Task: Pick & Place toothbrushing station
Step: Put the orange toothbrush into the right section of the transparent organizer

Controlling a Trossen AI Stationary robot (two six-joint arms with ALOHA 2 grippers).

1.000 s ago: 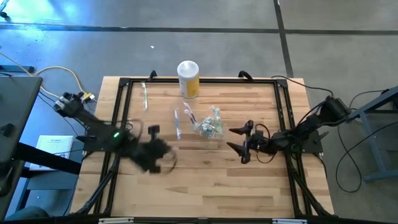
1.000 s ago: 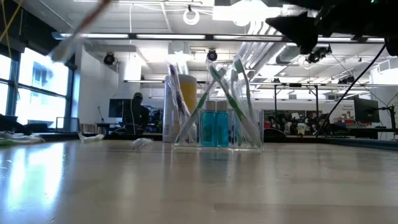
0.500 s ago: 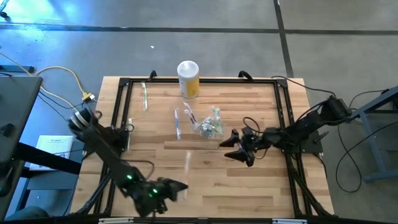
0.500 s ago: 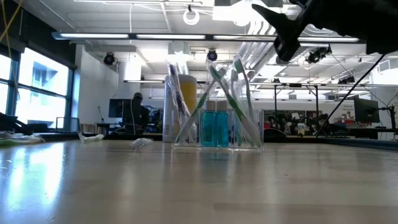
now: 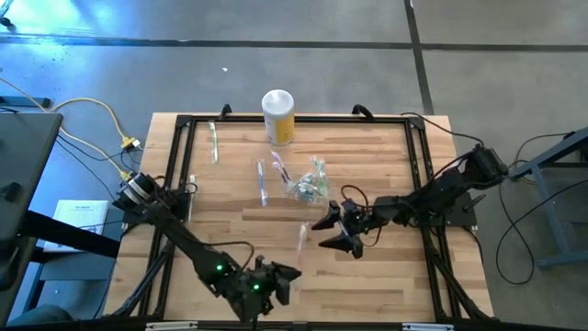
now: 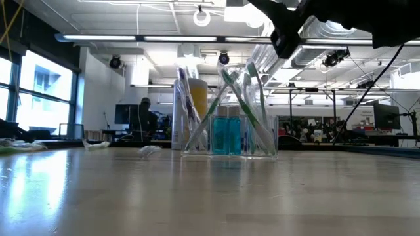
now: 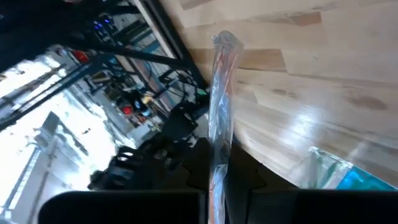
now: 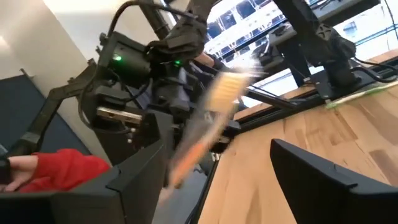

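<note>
- over the last second our left tool [image 5: 287, 275] has swung from the left-middle of the surface [image 5: 386, 276] down to its near edge, carrying a clear-wrapped toothbrush [image 5: 302, 236]; its fingers stay clamped together on the low end of the wrap.
- our right tool [image 5: 326, 232] has crept leftward from the right side, jaws spread wide and holding nothing.
- we judge this a handover in the making: the brush is being offered up between the two arms.
- the wrapped brush stands tilted up from the left tool, its free end just beside the right tool's open fingers, not yet between them as far as we can tell.
- the clear holder [image 5: 310, 188] with green brushes sits near mid-surface, just behind the right tool; the yellow canister [image 5: 278, 117] stands farther back.
- three wrapped brushes [image 5: 264, 182] lie flat to the holder's left.
</note>
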